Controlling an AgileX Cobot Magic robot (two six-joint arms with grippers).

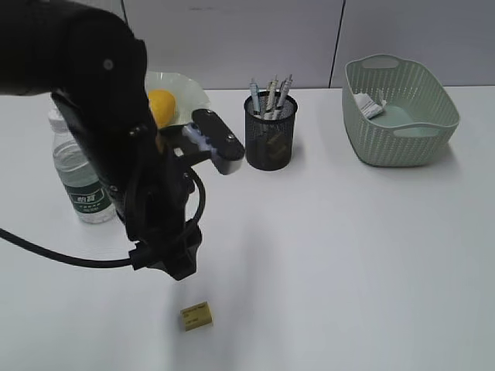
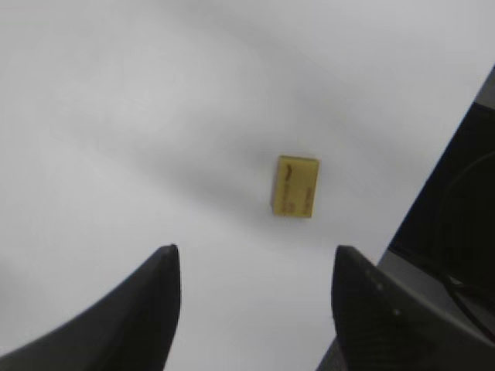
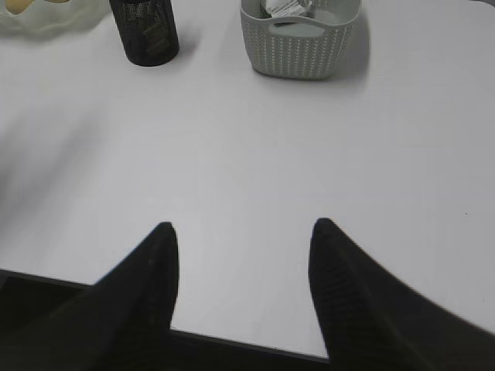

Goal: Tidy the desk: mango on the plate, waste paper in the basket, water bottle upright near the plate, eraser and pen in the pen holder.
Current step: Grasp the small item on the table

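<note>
Clearly the eraser is the step in hand: the left gripper (image 2: 255, 309) hangs with its jaws apart and empty just above the small yellow eraser (image 1: 196, 315), which lies flat near the front edge of the surface (image 1: 348, 247), touching nothing. Most of the rest looks done, I'd say: the mango (image 1: 159, 105) sits on the plate (image 1: 189, 89) at the back left, the bottle (image 1: 80, 179) stands upright near it, pens stick out of the holder (image 1: 271, 141) at the back middle, and the paper (image 1: 370, 104) lies in the basket (image 1: 402, 143) at the back right. The right gripper (image 3: 244, 286) waits open, holding nothing, over bare surface by the front edge. Next, I reckon, the left gripper must come down so its jaws straddle the eraser, close on it, then carry it back and drop it into the holder.
</note>
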